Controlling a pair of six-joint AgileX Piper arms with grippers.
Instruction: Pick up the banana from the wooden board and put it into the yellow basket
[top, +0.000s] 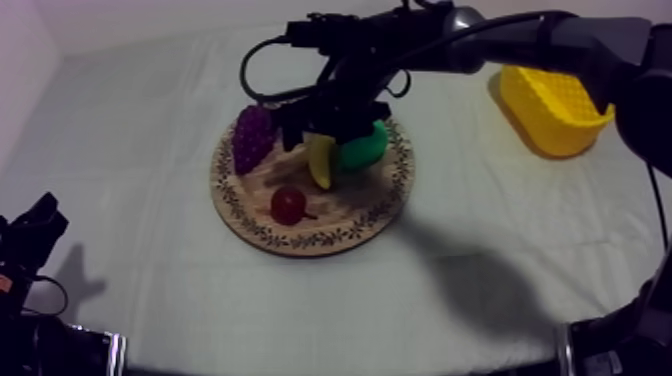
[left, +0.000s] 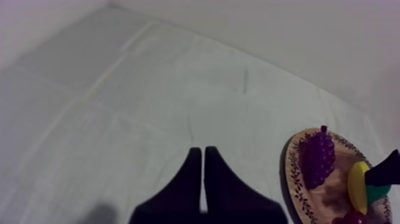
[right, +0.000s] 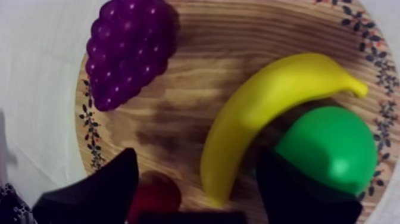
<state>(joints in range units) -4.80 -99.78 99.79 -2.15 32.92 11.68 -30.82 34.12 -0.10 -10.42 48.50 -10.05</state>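
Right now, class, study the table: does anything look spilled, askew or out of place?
Nothing stands out. The grapes, banana, pear and small red fruit all lie on the wooden board; the yellow basket sits apart on the cloth. The right claw hangs open over the banana.

A table (top: 130, 190) under a creased grey-white cloth (top: 480, 300) stands against a pale wall (top: 150, 15)

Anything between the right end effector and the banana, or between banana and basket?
Only the pear. The open right end effector straddles the banana, the pear alongside, toward the yellow basket.
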